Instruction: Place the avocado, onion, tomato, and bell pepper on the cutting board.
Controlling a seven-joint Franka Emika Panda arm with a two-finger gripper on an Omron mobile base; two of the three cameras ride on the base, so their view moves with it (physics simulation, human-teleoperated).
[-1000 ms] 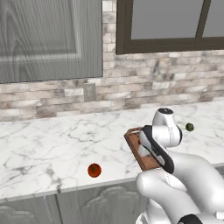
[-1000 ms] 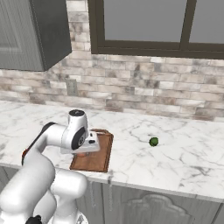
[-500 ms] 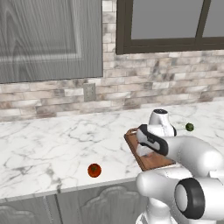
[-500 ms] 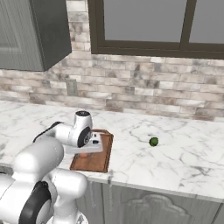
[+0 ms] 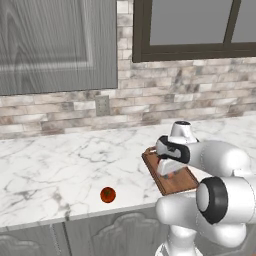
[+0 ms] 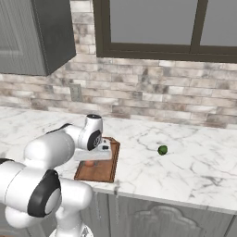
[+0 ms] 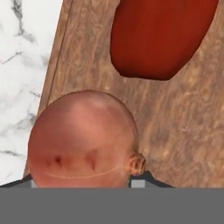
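In the hand view the pale peach-pink onion (image 7: 83, 140) sits between my finger tips, over the brown cutting board (image 7: 183, 131) near its edge. My gripper (image 7: 86, 182) is shut on it. The deep red bell pepper (image 7: 162, 35) lies on the board just beyond the onion. From the left base view my gripper (image 5: 167, 172) hangs low over the cutting board (image 5: 181, 183), and the orange-red tomato (image 5: 107, 195) rests on the counter to its left near the front edge. The dark green avocado (image 6: 162, 150) lies on the marble to the right of the cutting board (image 6: 104, 172).
White marble counter (image 7: 22, 65) borders the board. A brick backsplash (image 5: 130, 107) runs behind the counter, a grey wall cabinet (image 5: 55, 45) hangs at upper left and a dark-framed window (image 6: 171, 28) is above. The counter's front edge lies close to the board.
The forearm has risen and the hand has shifted a little across the cutting board with the onion still in its grip. Tomato and avocado have not moved.
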